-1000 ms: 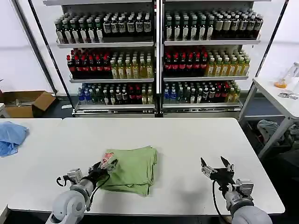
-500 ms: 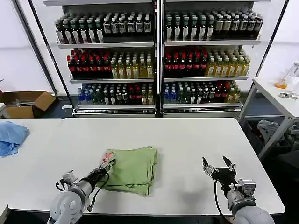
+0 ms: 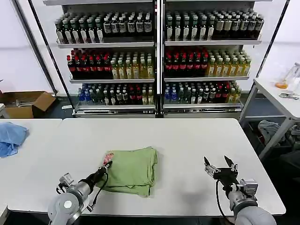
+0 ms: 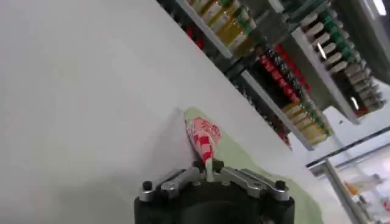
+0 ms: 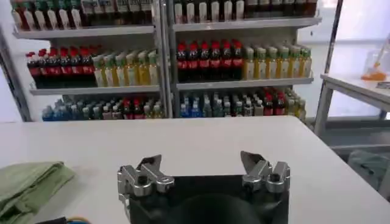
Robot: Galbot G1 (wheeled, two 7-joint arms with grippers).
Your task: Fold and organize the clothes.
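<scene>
Left gripper point(image 3: 104, 168) sits by the far-left corner of the folded shirt point(image 3: 131, 169), its jaws closed on the red-and-white label point(image 4: 204, 136), which sticks out from between them in the left wrist view. Right gripper point(image 3: 218, 168) hangs over bare table point(image 3: 187, 140) well to the right of the shirt, jaws wide apart and holding nothing.

The shirt lies on the near half of the table, a little left of centre, already folded into a compact, layered rectangle. By the look of it the folding is mostly done, and the step in hand is tidying: either tucking the label in or using that corner to shift or square the bundle. Next, the left gripper probably needs to let go of the label cleanly or pull gently, since a soft stack like this could drag open if tugged hard.

A blue cloth point(image 3: 10, 138) lies on the far left table, well apart from the shirt. Shelves of bottles point(image 3: 157, 61) stand beyond the table and a cardboard box point(image 3: 26, 103) sits on the floor at far left. Nothing on the table lies near the shirt.
</scene>
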